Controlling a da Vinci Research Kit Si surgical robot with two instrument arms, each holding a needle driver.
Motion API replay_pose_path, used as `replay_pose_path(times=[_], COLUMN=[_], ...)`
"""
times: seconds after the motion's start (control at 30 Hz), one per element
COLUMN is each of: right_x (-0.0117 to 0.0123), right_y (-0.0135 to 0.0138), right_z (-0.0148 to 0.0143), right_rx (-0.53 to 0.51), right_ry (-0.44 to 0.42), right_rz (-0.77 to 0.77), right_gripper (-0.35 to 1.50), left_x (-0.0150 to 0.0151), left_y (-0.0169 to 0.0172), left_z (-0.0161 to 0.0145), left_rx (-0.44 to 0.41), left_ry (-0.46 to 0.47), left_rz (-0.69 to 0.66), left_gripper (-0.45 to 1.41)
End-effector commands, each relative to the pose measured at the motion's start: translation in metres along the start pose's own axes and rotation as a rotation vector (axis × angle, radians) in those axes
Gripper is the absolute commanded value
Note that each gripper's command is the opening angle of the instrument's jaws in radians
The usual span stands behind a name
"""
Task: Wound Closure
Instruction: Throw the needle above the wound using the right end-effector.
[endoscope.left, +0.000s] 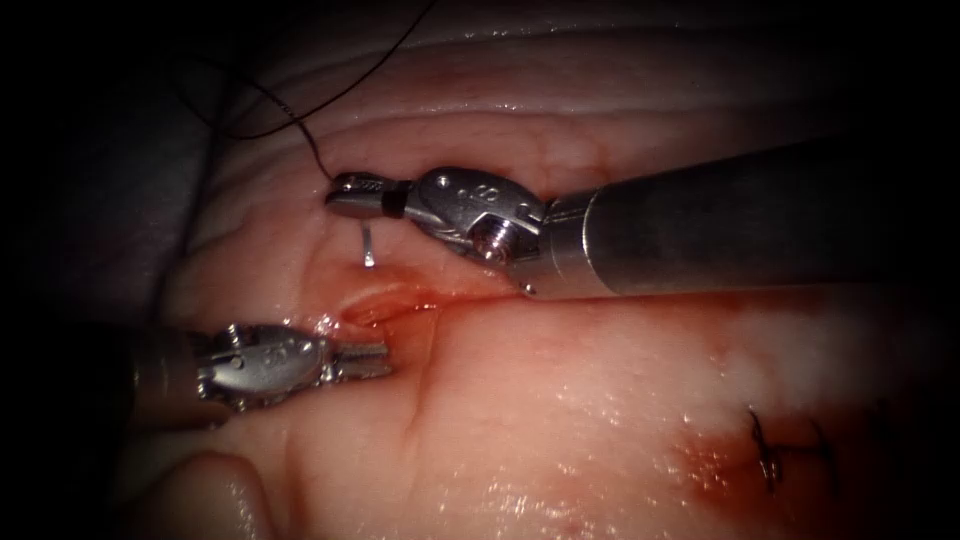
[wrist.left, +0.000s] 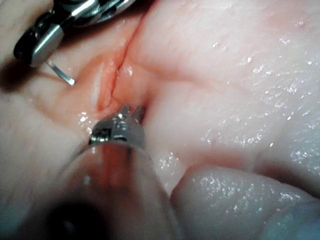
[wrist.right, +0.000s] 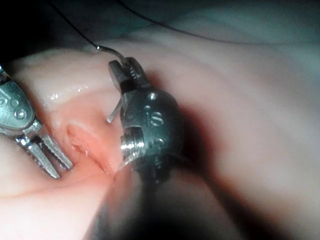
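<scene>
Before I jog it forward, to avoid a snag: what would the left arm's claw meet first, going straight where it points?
Probably the tissue: the left claw, open and empty, points at the cut's lip just ahead. The needle, held near its thread end by the right claw, seems clear of that line; depth is uncertain.

— From where is the endoscope looking?
— From above and in front, facing down on the pale pink tissue (endoscope.left: 560, 400) and its reddened cut (endoscope.left: 385, 300).
— And the wrist cameras?
— Each is peering along its own shaft, very close, and both are sharing that same cut (wrist.left: 111, 85) (wrist.right: 87, 145).
</scene>
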Motion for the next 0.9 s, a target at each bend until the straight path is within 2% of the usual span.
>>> replay_pose_path(times=[0.03, 0.23, 0.33, 0.57, 0.7, 0.9], right_x=[-0.0003, -0.0005, -0.0012, -0.0027, -0.0029, -0.0042], right_y=[0.0, -0.0001, -0.0004, -0.0015, -0.002, -0.0049], right_z=[0.001, 0.0004, 0.0004, 0.0013, 0.001, 0.0002], right_rx=[0.023, 0.074, 0.091, 0.153, 0.169, 0.226], right_ry=[-0.019, -0.091, -0.118, -0.156, -0.163, -0.192], right_rz=[0.04, 0.159, 0.328, 0.547, 0.585, 0.661], right_gripper=[-0.35, -0.35, -0.35, -0.35, -0.35, -0.35], left_x=[-0.0003, -0.0003, -0.0003, -0.0003, -0.0003, -0.0003], left_y=[0.0002, 0.0001, 0.0, 0.0, -0.0001, -0.0003], left_z=[0.0006, 0.0003, 0.0003, 0.0003, 0.0002, -0.0002], left_rx=[-0.004, -0.008, -0.008, -0.008, -0.01, -0.015], left_ry=[-0.002, -0.002, -0.002, -0.002, -0.002, -0.002], left_rz=[0.002, 0.003, 0.003, 0.003, 0.003, 0.004], left_gripper=[-0.05, -0.03, -0.03, -0.03, -0.03, -0.03])
